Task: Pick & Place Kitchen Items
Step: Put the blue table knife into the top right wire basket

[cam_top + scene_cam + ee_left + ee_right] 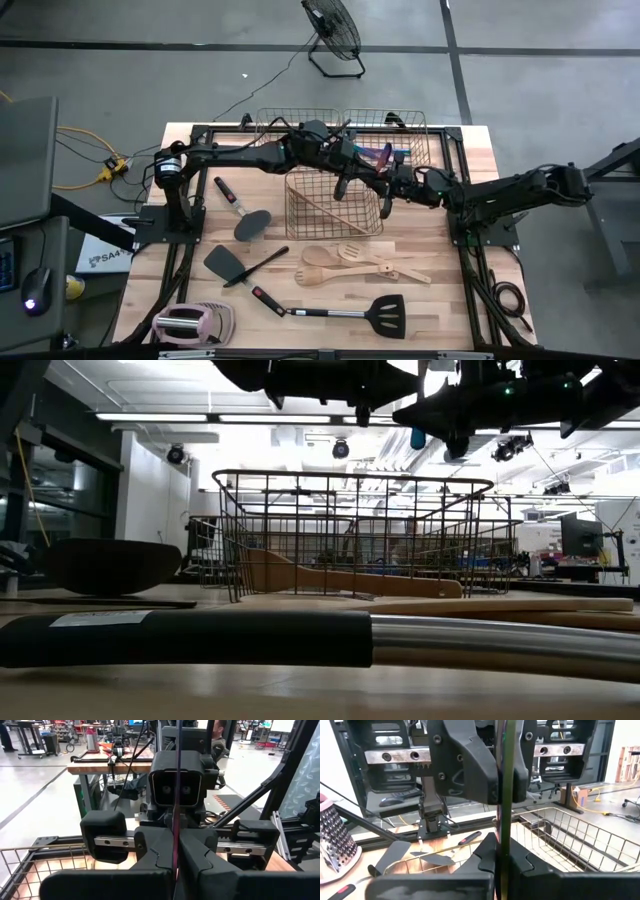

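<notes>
Both grippers meet tip to tip above the middle wire basket [335,205]. Between them is a thin iridescent purple-teal piece [384,155], seen edge-on in the left wrist view [176,795] and the right wrist view [508,780]. My left gripper [358,168] comes from the table's left and is shut on the piece. My right gripper [392,180] comes from the right and is also shut on it. A pale wooden spatula [318,203] lies inside the basket, resting on its bottom. My left gripper pinches the thin piece by its flat faces [176,876] between its two fingers, coming level from the table's left. The piece stands on edge, clear of the basket below. My right gripper pinches the same piece [507,851] between its two fingers, coming level from the table's right, facing the left gripper's fingers [470,775].
Two more wire baskets [300,125] [395,130] stand at the far edge. On the table lie a black spoon [252,223], a black spatula [224,264], wooden spoons and spatulas [365,263], a black slotted spatula [388,312] and a pink-and-white gadget [190,324] at the near left.
</notes>
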Tool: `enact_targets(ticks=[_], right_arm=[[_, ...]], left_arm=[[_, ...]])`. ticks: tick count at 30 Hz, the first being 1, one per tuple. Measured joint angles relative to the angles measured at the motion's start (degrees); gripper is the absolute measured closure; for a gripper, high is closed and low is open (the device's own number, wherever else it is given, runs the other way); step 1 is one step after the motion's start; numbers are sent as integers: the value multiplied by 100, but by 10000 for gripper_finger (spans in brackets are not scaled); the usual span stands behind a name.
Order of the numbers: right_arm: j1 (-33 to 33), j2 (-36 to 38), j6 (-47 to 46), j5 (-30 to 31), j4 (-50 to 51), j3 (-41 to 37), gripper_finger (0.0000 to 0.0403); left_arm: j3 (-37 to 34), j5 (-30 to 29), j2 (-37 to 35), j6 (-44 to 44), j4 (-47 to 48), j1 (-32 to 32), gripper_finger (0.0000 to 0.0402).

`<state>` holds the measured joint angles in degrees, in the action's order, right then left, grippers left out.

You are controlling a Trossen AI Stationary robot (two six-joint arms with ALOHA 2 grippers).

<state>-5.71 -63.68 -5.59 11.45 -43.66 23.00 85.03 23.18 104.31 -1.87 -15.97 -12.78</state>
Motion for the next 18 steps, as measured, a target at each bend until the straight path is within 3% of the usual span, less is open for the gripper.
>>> enact_targets(ticks=[6,18], right_arm=[[-116,0,-177,-5,66,0,400],[-507,0,-514,82,510,0,400]], left_arm=[[0,-188,0,-44,145,-4,392],[0,-749,0,-138,372,-114,299]])
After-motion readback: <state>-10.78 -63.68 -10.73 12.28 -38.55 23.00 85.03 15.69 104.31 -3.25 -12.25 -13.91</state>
